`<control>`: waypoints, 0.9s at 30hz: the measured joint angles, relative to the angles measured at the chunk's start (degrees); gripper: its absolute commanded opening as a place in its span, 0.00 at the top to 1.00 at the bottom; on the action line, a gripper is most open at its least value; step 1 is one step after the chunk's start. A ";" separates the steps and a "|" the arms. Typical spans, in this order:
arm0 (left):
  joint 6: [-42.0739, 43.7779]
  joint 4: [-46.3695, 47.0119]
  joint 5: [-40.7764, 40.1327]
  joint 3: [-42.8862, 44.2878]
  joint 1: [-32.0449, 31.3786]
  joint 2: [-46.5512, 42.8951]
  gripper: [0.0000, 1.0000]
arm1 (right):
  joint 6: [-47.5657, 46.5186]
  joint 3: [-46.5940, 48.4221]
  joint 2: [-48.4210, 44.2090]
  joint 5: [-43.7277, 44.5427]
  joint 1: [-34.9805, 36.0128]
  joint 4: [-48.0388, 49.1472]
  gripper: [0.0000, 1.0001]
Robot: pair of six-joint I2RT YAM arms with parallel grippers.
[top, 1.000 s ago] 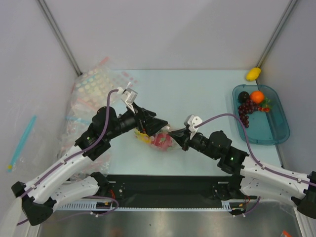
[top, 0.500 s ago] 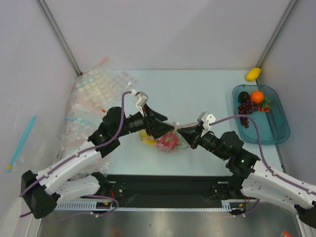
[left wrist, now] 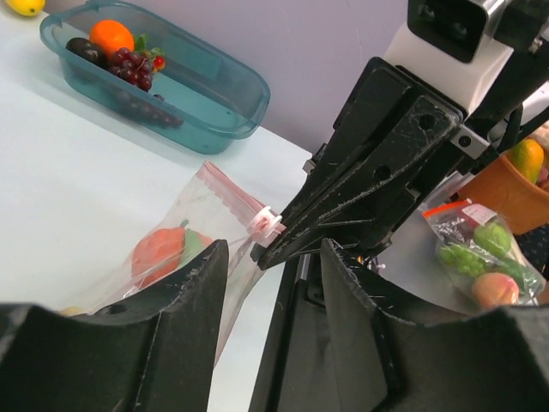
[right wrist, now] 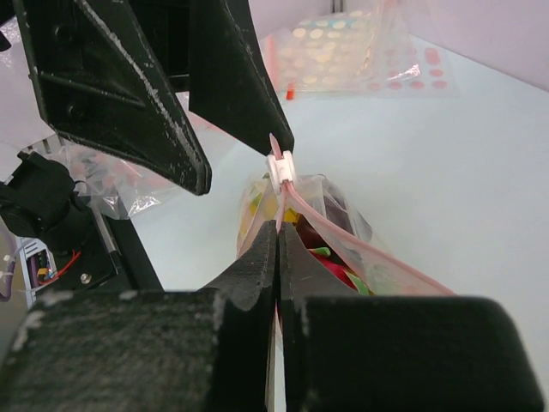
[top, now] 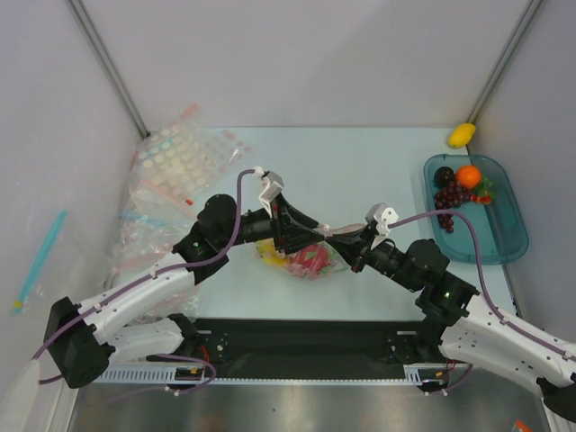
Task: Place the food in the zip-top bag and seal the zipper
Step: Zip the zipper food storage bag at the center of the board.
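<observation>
Teal tray (top: 501, 241); crumpled plastic packets (top: 157, 180)

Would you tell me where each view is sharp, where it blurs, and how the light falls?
Top external: even, soft light, faint shadows. Left wrist: the left gripper's fingers blur up close; the teal tray is crisp. Right wrist: the right gripper's fingers soft, the zipper slider sharp.

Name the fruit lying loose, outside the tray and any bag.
The yellow lemon, alone beyond the teal tray's far end; the orange, dark fruit and grapes lie inside it.
</observation>
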 measured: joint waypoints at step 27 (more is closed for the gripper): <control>4.26 -1.27 -2.75 0.31 -1.09 3.93 1.00 | 2.34 0.00 -1.07 -2.23 -2.56 -0.26 1.00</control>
